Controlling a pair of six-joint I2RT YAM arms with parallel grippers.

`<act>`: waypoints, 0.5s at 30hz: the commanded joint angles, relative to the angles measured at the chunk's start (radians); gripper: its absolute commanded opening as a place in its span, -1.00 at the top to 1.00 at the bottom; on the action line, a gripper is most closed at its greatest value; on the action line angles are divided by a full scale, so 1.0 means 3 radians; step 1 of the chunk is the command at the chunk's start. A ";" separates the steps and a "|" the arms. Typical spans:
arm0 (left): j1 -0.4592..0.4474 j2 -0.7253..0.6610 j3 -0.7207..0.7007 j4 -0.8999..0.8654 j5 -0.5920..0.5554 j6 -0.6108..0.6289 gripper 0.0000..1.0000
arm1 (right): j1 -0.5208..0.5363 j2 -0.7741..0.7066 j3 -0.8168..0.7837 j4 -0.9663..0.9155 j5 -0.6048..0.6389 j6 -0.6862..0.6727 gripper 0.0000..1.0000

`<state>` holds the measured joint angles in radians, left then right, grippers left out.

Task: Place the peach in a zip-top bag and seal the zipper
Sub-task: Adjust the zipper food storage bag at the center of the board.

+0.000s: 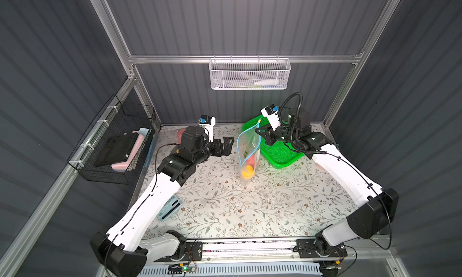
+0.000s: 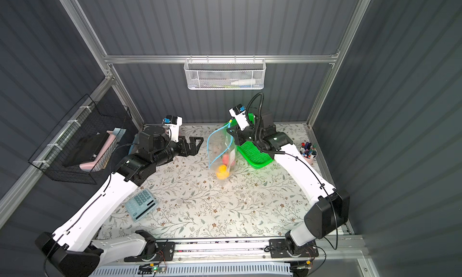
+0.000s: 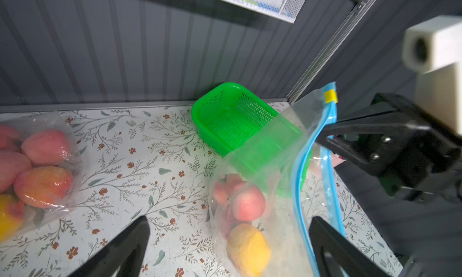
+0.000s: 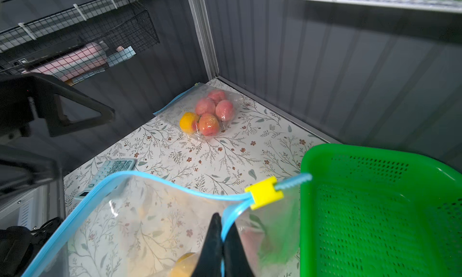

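A clear zip-top bag (image 1: 247,143) hangs upright at centre frame in both top views. Its mouth gapes, and a pink peach (image 3: 248,203) and a yellow peach (image 3: 248,249) sit at its bottom. The jaws of the right arm (image 1: 325,160) are pinched tight on the bag's blue zipper strip (image 4: 175,182), just beside the yellow slider (image 4: 264,192). The jaws of the left arm (image 1: 175,168), just left of the bag, are spread wide and hold nothing. A green basket (image 1: 277,150) sits right of the bag on the floral bench (image 1: 225,200). A second bag of peaches (image 4: 207,113) lies in the far left corner, and a calculator (image 2: 141,204) at lower left.
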<state>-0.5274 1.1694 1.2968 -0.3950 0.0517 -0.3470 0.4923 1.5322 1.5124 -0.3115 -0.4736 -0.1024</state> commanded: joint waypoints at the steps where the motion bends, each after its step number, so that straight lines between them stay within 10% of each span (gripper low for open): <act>1: 0.0025 -0.0148 -0.0109 0.0027 -0.0442 -0.0001 -0.99 | 0.0015 -0.0017 -0.0052 0.0049 -0.0124 -0.0098 0.98; 15: 0.0045 0.0512 0.0214 0.0224 0.0342 0.0720 -1.00 | -0.0011 -0.0141 0.0115 -0.0052 -0.1029 -0.0610 1.00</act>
<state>-0.5190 1.3014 1.2987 -0.3714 0.0334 -0.2394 0.4911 1.5162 1.5070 -0.3233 -0.6682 -0.2089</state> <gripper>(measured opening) 0.996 0.053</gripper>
